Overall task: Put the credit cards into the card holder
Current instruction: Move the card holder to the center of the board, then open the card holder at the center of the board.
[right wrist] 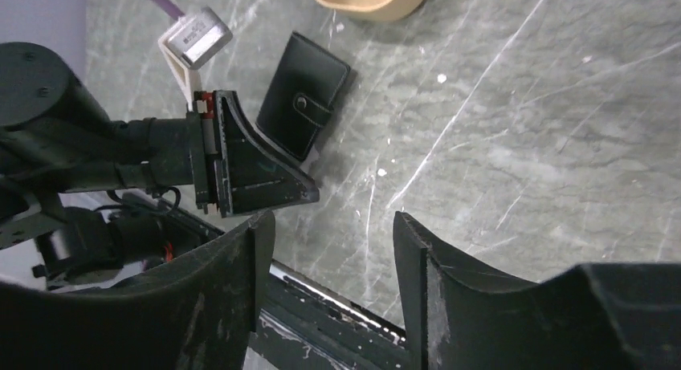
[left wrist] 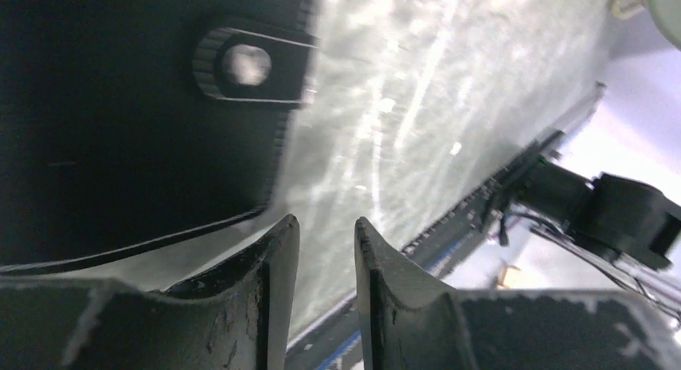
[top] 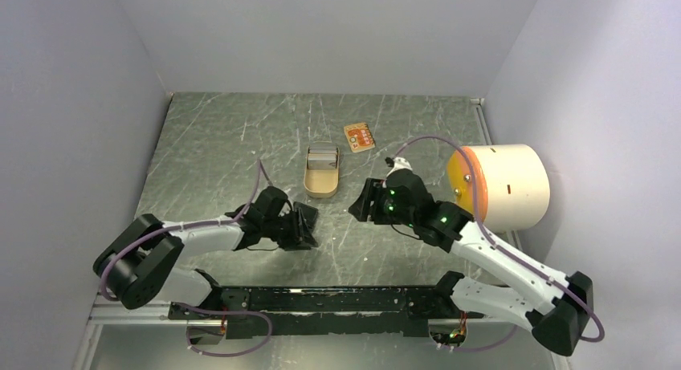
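One open tin point(top: 320, 185) holds perhaps a pale card point(top: 323, 155)

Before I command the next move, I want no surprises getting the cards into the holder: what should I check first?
1. Card holder open: not ok; it lies flat with its snap tab closed.
2. Left gripper empty: ok; jaws apart, nothing between them, right beside the holder.
3. Right gripper empty: ok; jaws wide, nothing between them.
4. Orange notebook free: ok; it lies alone just beyond the tin.
5. Pale card located: cannot tell; it is not clearly visible in any view.
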Controlling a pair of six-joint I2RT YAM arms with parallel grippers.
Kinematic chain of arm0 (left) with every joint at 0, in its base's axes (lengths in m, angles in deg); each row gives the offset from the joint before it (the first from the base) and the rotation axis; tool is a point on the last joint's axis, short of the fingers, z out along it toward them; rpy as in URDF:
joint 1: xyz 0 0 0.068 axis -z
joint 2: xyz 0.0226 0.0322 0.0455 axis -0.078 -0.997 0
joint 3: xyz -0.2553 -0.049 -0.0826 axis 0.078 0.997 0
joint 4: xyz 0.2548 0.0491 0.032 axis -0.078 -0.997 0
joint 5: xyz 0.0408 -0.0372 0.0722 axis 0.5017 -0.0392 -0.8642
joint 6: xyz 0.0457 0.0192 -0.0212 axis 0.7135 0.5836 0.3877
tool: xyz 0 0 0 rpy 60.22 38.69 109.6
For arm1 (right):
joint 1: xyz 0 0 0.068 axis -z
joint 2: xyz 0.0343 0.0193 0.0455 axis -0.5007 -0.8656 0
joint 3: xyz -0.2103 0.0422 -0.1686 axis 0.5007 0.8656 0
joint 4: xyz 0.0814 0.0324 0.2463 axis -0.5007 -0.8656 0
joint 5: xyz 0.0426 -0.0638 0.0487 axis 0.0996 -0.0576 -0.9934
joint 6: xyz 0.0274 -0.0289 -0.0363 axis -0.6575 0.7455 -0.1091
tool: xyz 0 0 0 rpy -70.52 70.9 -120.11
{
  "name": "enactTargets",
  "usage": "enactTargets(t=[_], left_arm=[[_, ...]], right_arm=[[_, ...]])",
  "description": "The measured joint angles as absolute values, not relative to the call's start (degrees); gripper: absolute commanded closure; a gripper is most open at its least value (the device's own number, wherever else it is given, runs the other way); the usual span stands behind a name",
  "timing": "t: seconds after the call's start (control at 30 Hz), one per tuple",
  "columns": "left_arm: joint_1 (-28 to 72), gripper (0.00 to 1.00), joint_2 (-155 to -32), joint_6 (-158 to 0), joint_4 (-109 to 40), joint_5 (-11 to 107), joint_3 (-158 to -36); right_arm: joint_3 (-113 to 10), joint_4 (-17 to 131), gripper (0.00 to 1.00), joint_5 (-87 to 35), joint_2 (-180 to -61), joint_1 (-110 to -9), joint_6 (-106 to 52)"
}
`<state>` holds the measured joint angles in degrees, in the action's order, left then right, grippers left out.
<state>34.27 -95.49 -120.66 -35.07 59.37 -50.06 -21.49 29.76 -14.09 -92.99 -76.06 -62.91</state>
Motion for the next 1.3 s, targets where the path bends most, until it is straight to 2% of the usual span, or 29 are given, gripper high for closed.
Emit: enactTargets(t=[0.17, 0.33, 0.53, 0.67, 0.87, 1.3], left_arm=[[38.79, 0.59, -96.45, -125.07, -29.6, 62.48, -50.35], [37.55, 0.55, -88.06, -124.55, -38.7, 57.12, -53.3], [21.46, 0.54, -73.0, -121.71, -47.9, 52.58, -53.58], [15.38, 0.56, -68.8, -120.48, -53.25, 50.74, -53.36], [12.54, 0.53, -61.57, -119.85, -60.16, 48.27, -53.23], [12.5, 0.48, -39.73, -117.33, -70.17, 32.64, -60.44]], right_arm=[[-21.51, 30.09, 0.44, -13.46, -98.8, -79.87, -64.27], [-21.75, 31.53, 0.55, -11.06, -103.35, -83.08, -66.24], [-26.78, 31.6, 0.59, -4.43, -113.29, -88.11, -71.57], [-32.18, 31.66, 0.64, -1.18, -120.16, -91.21, -74.37], [-40.99, 31.81, 0.64, 0.92, -130.23, -94.07, -75.87], [-52.31, 29.24, 0.65, 3.52, -148.18, -94.69, -74.39]])
